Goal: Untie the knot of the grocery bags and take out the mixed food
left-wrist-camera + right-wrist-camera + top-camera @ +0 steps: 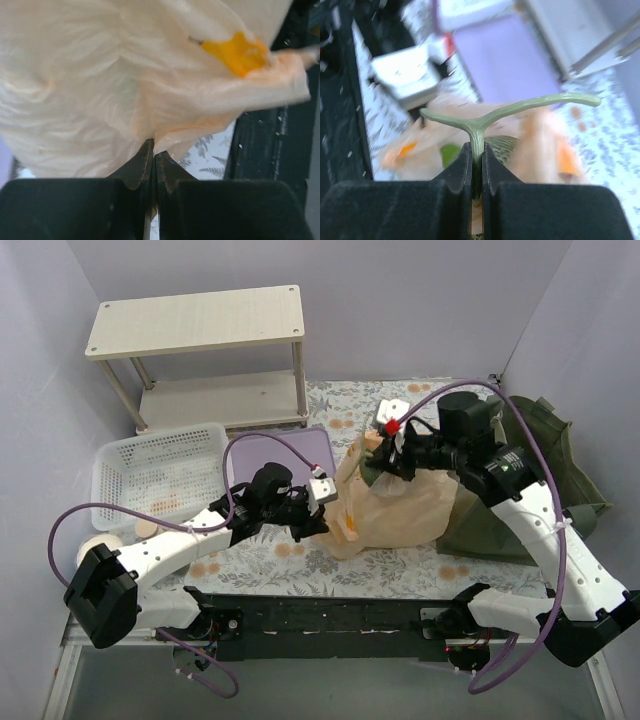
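— Near the middle of the worktop (300,565), a bit toward the right edge, that's the grocery bag (405,510), yeah?
— Yep. Left pincer (152,152) is clamped tight on its thin plastic, and right pincer (476,150) is squeezed closed on the melon (504,146) by its green stem (520,106).

We find the grocery bag (410,505) mid-way across the table (300,565), with the fabric tote (545,465) just right of it, touching. Left of the bag lies a flat tray (285,452), and left of that a basket (160,470). The two-tier shelf (195,322) stands behind both, far left. The left gripper (152,147) pinches the bag's near-left side. The right gripper (476,150), at the bag's far top, clamps the melon stem (510,111); the melon (502,146) sits in the bag.
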Action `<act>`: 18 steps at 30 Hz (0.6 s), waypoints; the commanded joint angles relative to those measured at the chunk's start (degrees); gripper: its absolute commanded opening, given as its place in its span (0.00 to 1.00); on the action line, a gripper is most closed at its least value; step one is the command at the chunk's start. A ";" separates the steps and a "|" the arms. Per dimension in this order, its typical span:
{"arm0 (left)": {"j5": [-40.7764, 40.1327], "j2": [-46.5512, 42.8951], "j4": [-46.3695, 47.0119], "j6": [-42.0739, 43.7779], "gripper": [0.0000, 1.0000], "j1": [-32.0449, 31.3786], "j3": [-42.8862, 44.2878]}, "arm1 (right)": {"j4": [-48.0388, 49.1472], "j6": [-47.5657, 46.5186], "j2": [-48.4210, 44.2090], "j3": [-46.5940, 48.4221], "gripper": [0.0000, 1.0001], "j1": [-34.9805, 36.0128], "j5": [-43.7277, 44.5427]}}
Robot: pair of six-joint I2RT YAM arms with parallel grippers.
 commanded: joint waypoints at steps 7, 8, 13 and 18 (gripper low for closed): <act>3.47 -2.10 -8.74 1.67 0.00 -0.27 2.97 | 18.69 20.95 -0.71 1.32 0.01 -8.41 -8.57; 2.42 -1.84 -10.40 2.20 0.09 -0.27 4.21 | 18.00 21.67 -0.44 1.76 0.01 -9.20 -10.26; 0.64 -2.19 -16.83 3.78 0.87 -0.27 18.97 | 12.72 18.43 -1.66 3.79 0.01 -9.73 -9.15; 0.74 0.97 -23.43 -1.74 0.97 -0.18 40.74 | 11.31 15.97 -3.16 0.89 0.01 -9.82 -6.41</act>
